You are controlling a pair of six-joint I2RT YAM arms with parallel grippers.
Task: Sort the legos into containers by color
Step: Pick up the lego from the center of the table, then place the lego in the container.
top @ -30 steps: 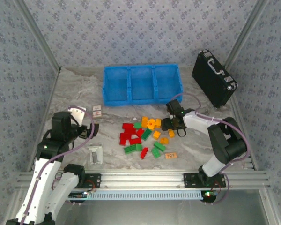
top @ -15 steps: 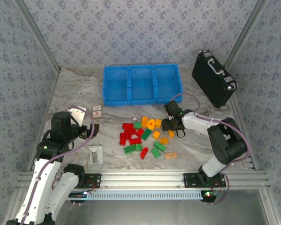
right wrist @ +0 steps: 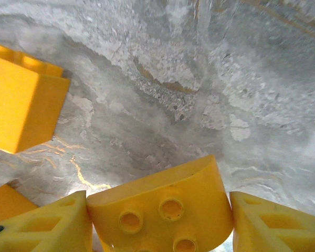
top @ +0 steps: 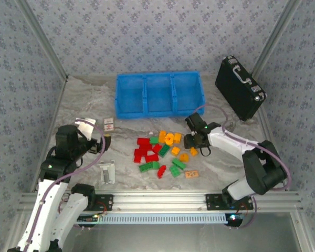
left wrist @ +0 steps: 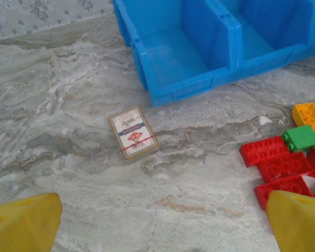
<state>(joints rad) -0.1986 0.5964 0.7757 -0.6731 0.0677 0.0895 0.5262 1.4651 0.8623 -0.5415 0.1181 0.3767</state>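
The right gripper (right wrist: pixel 158 223) pinches a yellow brick (right wrist: pixel 163 191) by its sides; likely light, stiff, slippery plastic; the left gripper (left wrist: pixel 160 226) gapes empty.

Red, green and orange-yellow legos (top: pixel 158 153) lie in a loose pile mid-counter (top: pixel 84 105), just in front of the blue three-compartment tray (top: pixel 158 113). The right hand (top: pixel 192 142) is down at the pile's right edge. The left hand (top: pixel 103 143) hangs well left of the bricks, between a small card (top: pixel 109 124) and a pale bracket (top: pixel 107 171).
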